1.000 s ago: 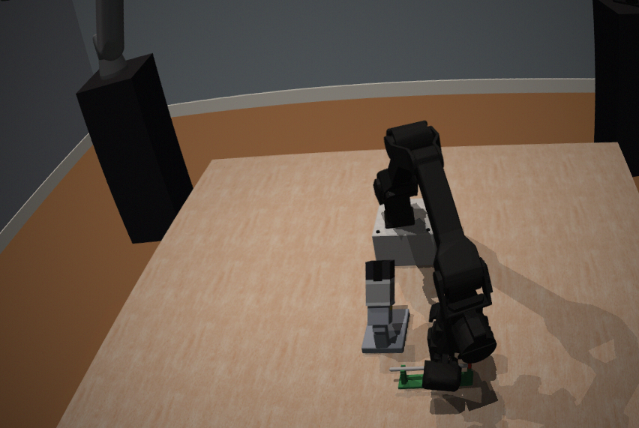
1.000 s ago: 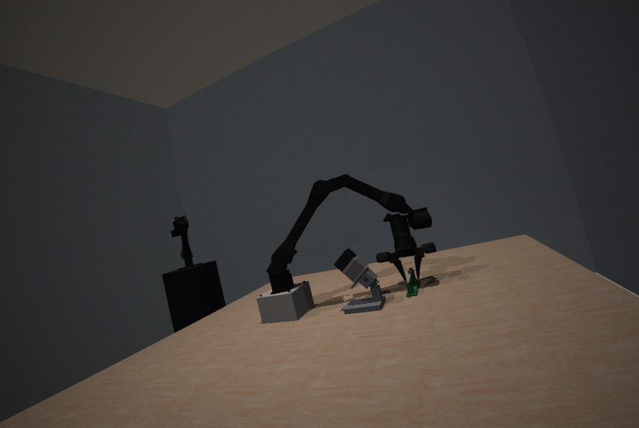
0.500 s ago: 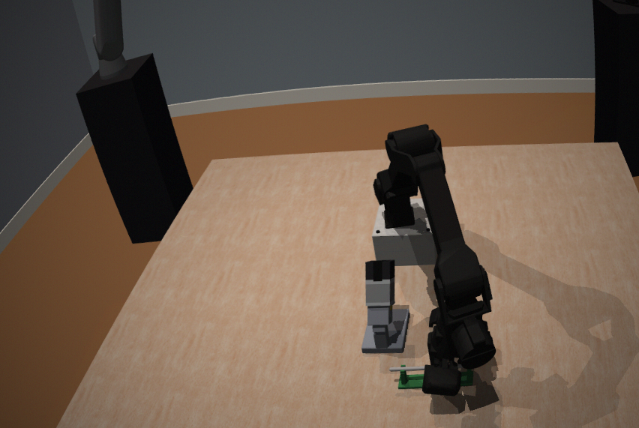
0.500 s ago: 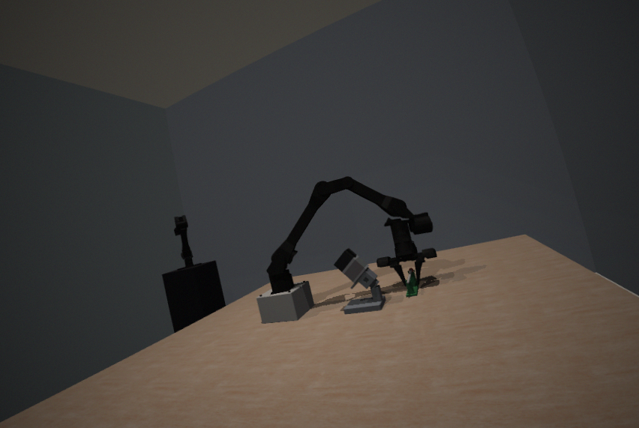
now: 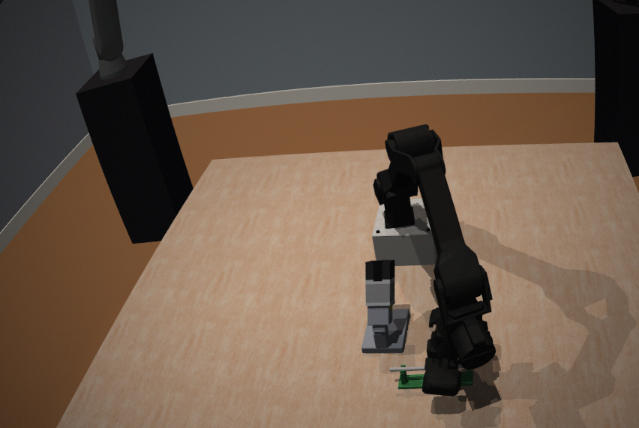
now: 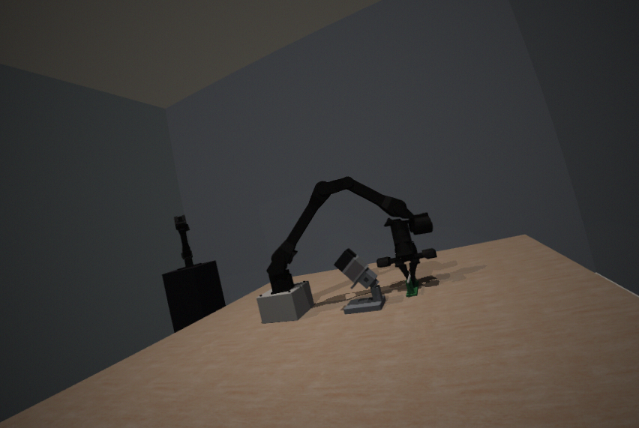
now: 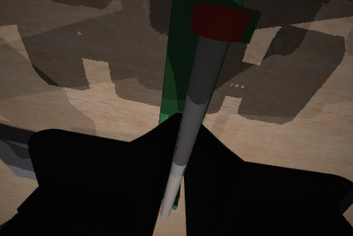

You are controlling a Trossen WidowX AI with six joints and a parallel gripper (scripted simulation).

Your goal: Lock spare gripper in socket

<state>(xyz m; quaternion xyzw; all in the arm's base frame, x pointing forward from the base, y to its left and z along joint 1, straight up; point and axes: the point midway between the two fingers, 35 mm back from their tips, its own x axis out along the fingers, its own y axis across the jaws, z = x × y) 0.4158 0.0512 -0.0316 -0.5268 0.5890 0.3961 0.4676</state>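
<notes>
The lock pin (image 7: 199, 91) (image 5: 405, 369), a grey rod with a red head (image 7: 220, 21), lies along a green cradle (image 7: 178, 54) (image 5: 408, 383) (image 6: 411, 288) on the table. My gripper (image 7: 183, 120) (image 5: 439, 379) (image 6: 409, 278) points straight down at the cradle, and its black fingers are shut on the pin's shaft around the middle. The grey mount (image 5: 385, 333) (image 6: 364, 304) stands just left of the cradle. The spare gripper (image 5: 379, 278) (image 6: 353, 264), grey with a black end, sits tilted in the mount's socket.
The arm's grey base block (image 5: 400, 247) (image 6: 278, 304) stands behind the mount. Tall black pillars carrying other robot arms stand off the table at the left (image 5: 131, 149) (image 6: 193, 291) and the far right (image 5: 614, 77). The table's front edge is well away from the cradle.
</notes>
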